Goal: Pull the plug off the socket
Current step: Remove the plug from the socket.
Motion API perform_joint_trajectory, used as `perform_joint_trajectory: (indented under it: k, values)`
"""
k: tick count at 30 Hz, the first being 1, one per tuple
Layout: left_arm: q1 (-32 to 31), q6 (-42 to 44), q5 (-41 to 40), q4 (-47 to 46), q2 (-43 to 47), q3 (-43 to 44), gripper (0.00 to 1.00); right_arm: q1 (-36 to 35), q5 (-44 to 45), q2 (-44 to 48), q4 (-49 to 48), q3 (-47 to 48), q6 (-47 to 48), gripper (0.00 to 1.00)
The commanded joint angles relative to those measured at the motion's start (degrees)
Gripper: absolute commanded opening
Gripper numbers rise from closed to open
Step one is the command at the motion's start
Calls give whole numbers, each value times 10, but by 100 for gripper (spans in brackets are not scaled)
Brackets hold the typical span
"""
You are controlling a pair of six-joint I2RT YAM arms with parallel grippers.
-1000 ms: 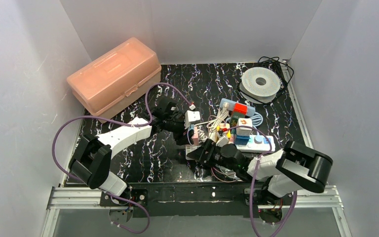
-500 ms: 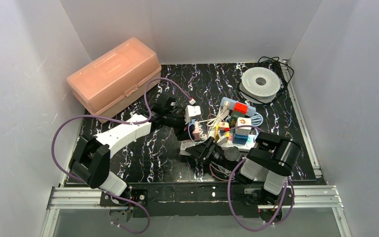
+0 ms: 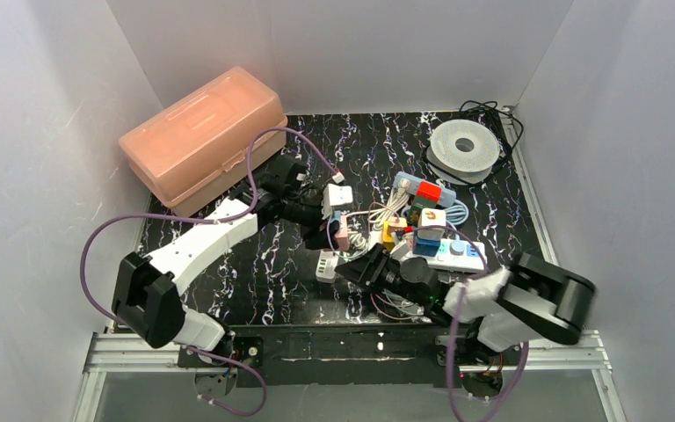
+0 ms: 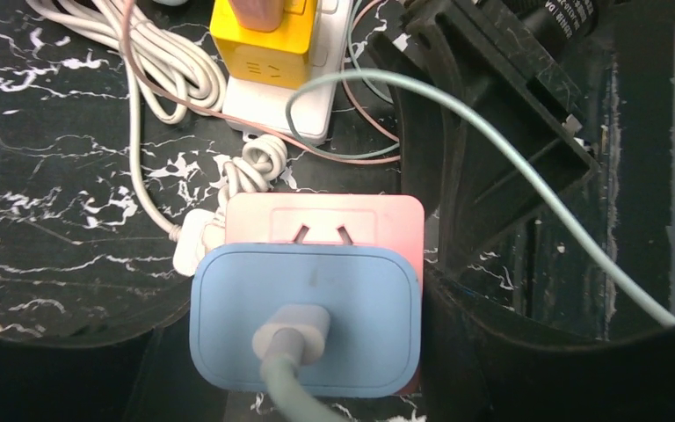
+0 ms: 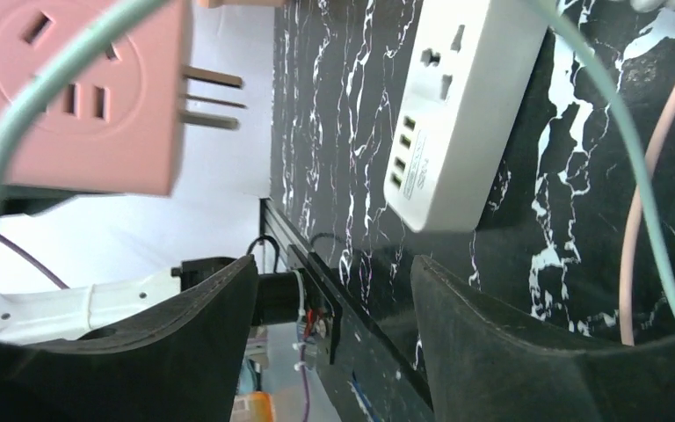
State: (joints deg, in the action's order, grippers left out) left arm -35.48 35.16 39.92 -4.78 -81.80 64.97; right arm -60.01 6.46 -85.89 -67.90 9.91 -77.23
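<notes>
A pink cube plug [image 4: 325, 218] with a blue plug [image 4: 306, 321] and pale green cable seated in its top sits between the fingers of my left gripper [image 4: 306, 281], which is shut on it. In the right wrist view the pink cube [image 5: 79, 97] hangs off the table, its bare prongs [image 5: 215, 97] clear of the white socket strip [image 5: 457, 114]. That strip [image 3: 325, 264] lies on the mat just in front of my right gripper [image 3: 356, 268]. My right gripper [image 5: 334, 272] is open, with nothing between its fingers.
A yellow cube [image 4: 264, 44] sits on another white strip amid coiled white cords [image 4: 167, 70]. More strips and adapters [image 3: 426, 224] cluster mid-table. A peach box [image 3: 202, 136] stands back left and a white spool [image 3: 464, 147] back right. Walls enclose the mat.
My left arm drew the pink cube up and back to the left. The right arm swung about and its fingers narrowed. The white strip shifted slightly left.
</notes>
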Motion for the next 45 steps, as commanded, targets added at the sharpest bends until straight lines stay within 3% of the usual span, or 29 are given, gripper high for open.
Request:
perform_joint_trajectory:
  k: [1, 4, 8, 12, 15, 19, 24, 27, 31, 35, 39, 45]
  values:
    - [9, 21, 40, 146, 62, 66, 0, -23, 38, 191, 373, 52, 118, 75]
    - [11, 10, 26, 194, 89, 73, 0, -53, 59, 279, 521, 102, 205, 78]
    - [11, -5, -7, 236, 136, 58, 0, -109, 66, 388, 644, 129, 260, 78]
    - [11, -12, -5, 299, 188, 49, 0, -200, 150, 487, 787, 191, 287, 78]
    - [11, -10, 9, 331, 228, 36, 0, -245, 203, 498, 884, 265, 310, 78]
    - [10, 48, 19, 392, 270, 13, 0, -254, 244, 452, 955, 367, 349, 78]
    - [9, 81, 12, 437, 279, 5, 0, -253, 284, 384, 874, 418, 415, 84]
    - [9, 87, 35, 430, 294, 9, 0, -241, 264, 331, 822, 449, 451, 85]
    - [9, 75, 39, 303, 353, -45, 0, -222, 204, 279, 777, 476, 459, 86]
    - [9, 90, 64, 198, 401, -87, 0, -208, 162, 284, 733, 473, 457, 88]
    - [9, 95, 77, 118, 416, -104, 0, -177, 92, 308, 655, 433, 429, 93]
    - [-13, 140, 82, 63, 406, -100, 0, -160, 71, 313, 629, 417, 445, 95]
